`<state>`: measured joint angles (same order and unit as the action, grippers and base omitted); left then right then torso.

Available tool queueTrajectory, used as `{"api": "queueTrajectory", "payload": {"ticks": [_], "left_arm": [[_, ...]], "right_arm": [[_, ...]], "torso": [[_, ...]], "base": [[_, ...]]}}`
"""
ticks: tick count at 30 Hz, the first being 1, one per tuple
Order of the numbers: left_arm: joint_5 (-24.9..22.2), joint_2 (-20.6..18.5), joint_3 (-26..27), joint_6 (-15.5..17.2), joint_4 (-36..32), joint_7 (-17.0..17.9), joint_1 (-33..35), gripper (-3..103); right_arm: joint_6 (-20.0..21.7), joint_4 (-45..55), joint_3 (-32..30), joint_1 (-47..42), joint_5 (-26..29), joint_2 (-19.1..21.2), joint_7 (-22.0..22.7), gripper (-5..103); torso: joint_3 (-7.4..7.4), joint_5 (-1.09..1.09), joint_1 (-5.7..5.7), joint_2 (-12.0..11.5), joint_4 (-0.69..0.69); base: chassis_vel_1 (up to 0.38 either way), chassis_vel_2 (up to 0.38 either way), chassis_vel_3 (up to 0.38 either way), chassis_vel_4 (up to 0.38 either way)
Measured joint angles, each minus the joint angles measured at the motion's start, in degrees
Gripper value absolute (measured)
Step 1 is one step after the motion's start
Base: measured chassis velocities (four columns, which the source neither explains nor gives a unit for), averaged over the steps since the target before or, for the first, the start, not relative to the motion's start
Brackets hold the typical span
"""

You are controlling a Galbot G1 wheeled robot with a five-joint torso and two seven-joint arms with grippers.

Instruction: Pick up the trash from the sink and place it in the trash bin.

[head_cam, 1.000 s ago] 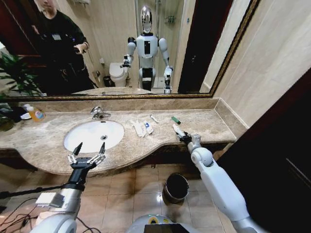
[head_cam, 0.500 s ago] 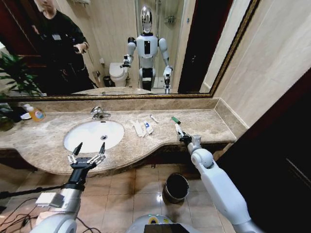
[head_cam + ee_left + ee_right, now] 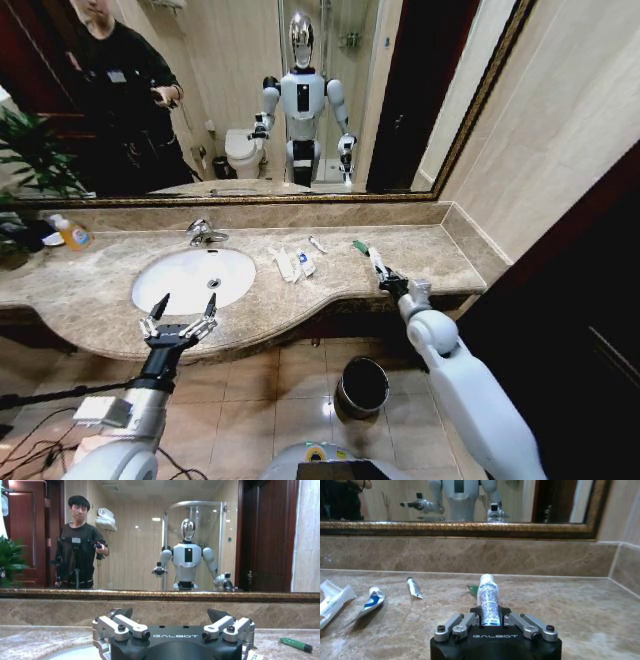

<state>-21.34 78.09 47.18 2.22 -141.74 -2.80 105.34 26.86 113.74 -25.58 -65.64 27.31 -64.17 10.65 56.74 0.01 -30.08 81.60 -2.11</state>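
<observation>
Gripping a slim white tube (image 3: 488, 599) over veined beige marble (image 3: 580, 607), right pincer (image 3: 489, 620) clamped; left pincer (image 3: 180, 317) splayed apart.

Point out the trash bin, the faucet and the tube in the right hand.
trash bin (image 3: 362, 386): head view, its silvery rim.
faucet (image 3: 203, 233): head view, chrome body.
tube (image 3: 488, 598): right wrist view, mid-body, clamped in the right hand (image 3: 489, 619).

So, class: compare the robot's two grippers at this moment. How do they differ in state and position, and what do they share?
The right gripper is shut on a white tube; the left gripper is open and holds nothing. The right gripper is over the countertop right of the sink; the left gripper hovers at the counter's front edge before the sink. Both are dark, carry the same GALBOT lettering and point toward the mirror.
</observation>
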Motion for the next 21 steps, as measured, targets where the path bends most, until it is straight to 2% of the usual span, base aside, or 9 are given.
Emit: {"api": "queueTrajectory", "payload": {"ticks": [7, 11, 16, 21], "left_arm": [[0.0, 0.0, 0.0, 0.0, 0.0, 0.0, 0.0, 100], [0.0, 0.0, 0.0, 0.0, 0.0, 0.0, 0.0, 100], [0.0, 0.0, 0.0, 0.0, 0.0, 0.0, 0.0, 100], [0.0, 0.0, 0.0, 0.0, 0.0, 0.0, 0.0, 100]], "right_arm": [[0.3, 7.1, -6.7, -10.5, 1.5, 0.7, -1.0, 20], [0.1, 9.9, -8.5, -14.6, 1.9, 0.6, -1.4, 20], [-0.8, 14.3, -9.6, -21.3, 1.6, -1.2, -2.2, 20], [-3.4, 14.8, -9.3, -26.9, -2.4, -4.0, -4.8, 20]], "torso": [[0.0, 0.0, 0.0, 0.0, 0.01], [0.0, 0.0, 0.0, 0.0, 0.01], [-0.01, -0.02, 0.0, 0.0, 0.01], [0.0, -0.02, 0.0, 0.0, 0.01]], "base": [[0.0, 0.0, 0.0, 0.0], [0.0, 0.0, 0.0, 0.0], [0.0, 0.0, 0.0, 0.0], [0.0, 0.0, 0.0, 0.0]]}}
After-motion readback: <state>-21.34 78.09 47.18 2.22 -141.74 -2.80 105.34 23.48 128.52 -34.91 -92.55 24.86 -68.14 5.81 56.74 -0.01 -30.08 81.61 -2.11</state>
